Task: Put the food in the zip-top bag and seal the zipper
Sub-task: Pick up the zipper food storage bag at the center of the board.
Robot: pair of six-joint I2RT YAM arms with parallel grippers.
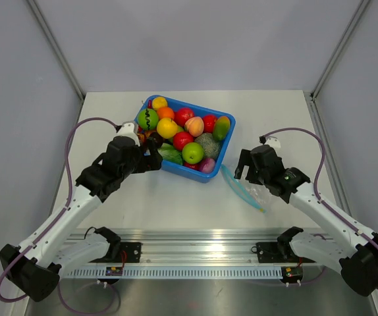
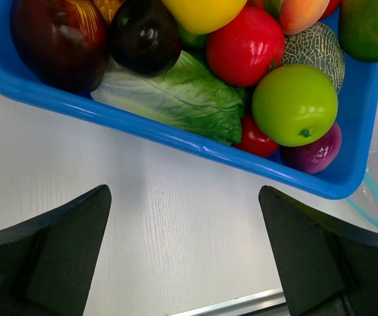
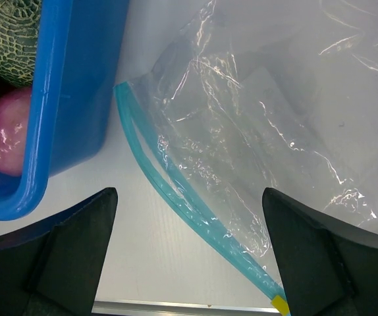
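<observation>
spread dark fingers (image 2: 57, 250) frame both wrist views. the left gripper (image 2: 184, 197) hangs released and empty at the near rim of the blue bin (image 2: 176, 135). the right gripper (image 3: 189, 194), equally slack, hovers over the zip-top bag (image 3: 261, 131), which lies flat at the bin's 4 o'clock. all the toy food (image 1: 182, 128) sits in the bin. best next, i judge: pinch one lip beside the zipper (image 3: 176, 197) to lift the mouth, then grip the green apple (image 2: 294, 105) across its middle.

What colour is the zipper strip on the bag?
Pale blue-green zipper along the clear bag; best seen in the right wrist view.
</observation>
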